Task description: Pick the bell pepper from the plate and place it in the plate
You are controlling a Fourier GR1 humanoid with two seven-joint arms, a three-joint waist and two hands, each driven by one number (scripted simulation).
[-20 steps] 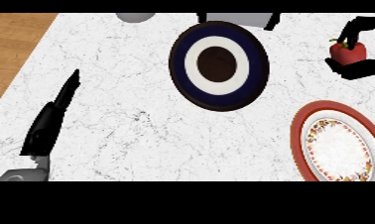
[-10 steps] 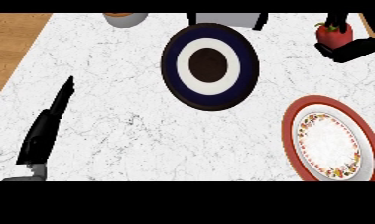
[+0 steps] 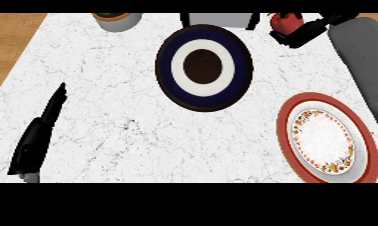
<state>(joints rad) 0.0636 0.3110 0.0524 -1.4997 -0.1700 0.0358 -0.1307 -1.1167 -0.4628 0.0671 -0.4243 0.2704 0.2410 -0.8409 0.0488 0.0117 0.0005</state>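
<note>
Steep view down onto a white marbled bench (image 3: pixel 133 95), with a strip of wood showing at the far left edge.

At centre, slightly far: a dark blue plate (image 3: pixel 204 67) with a white ring and a dark brown middle, lying bare.

At near right: a red-rimmed plate (image 3: pixel 325 137) with a white centre and a flowered band, also bare, partly cut off by the lower edge of the view.

At far right: a red pepper (image 3: pixel 285 21) with a small green stem, held in the right hand (image 3: pixel 306 32). Black fingers curled round the pepper from the right and below, gripping it. Pepper well apart from both plates, beyond the red-rimmed one and to the right of the blue one. Whether it touches the bench or hangs just above it cannot be told. Grey right forearm (image 3: pixel 358 55) running down the right edge from the hand.

At near left: the left hand (image 3: pixel 40 132), black, lying flat with fingers straight and pointing far, holding nothing, resting by the lower left edge.

Along the far edge: a grey pot (image 3: pixel 118 20) with something brown and green inside at the left, and a grey box-like object (image 3: pixel 220 19) with dark sides just beyond the blue plate; neither clear enough to name further.
</note>
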